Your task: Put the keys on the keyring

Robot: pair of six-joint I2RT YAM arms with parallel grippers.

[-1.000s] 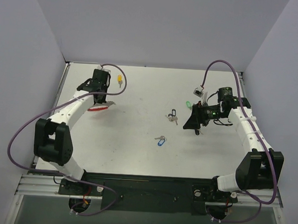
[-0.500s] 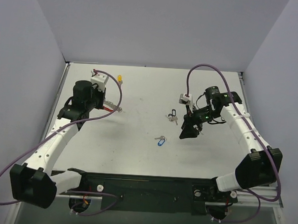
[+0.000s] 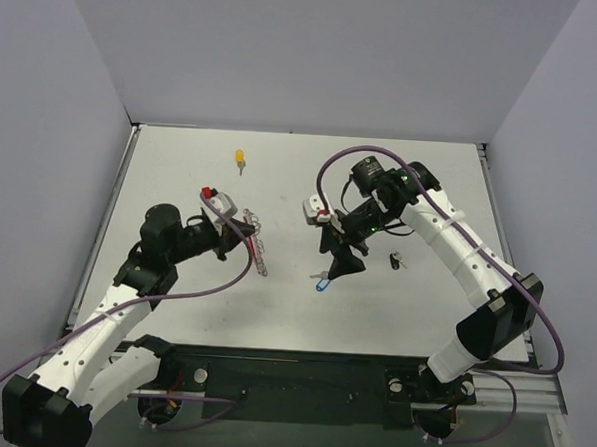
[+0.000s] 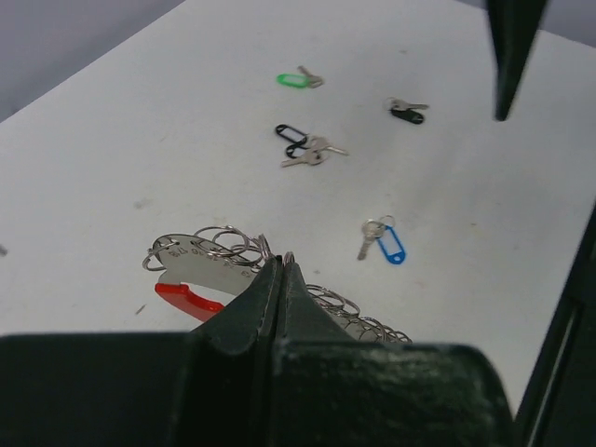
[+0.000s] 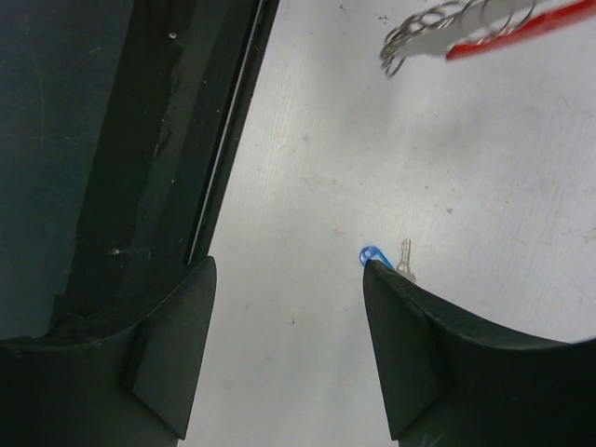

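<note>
Soft, even light from overhead fills the white table, and the arms cast only faint, short shadows. Up close, the left gripper is a dark blur at six o'clock, the keyring beyond it crisp. The right gripper looks soft-edged, with murk at nine o'clock.

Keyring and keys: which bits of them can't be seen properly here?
- Top view: green-tagged key hidden beneath the right arm; only the left wrist view shows it.
- Left wrist view: keyring middle hidden behind the shut left tool.
- Right wrist view: keyring cut by top edge; blue-tagged key partly behind the right tool.
</note>
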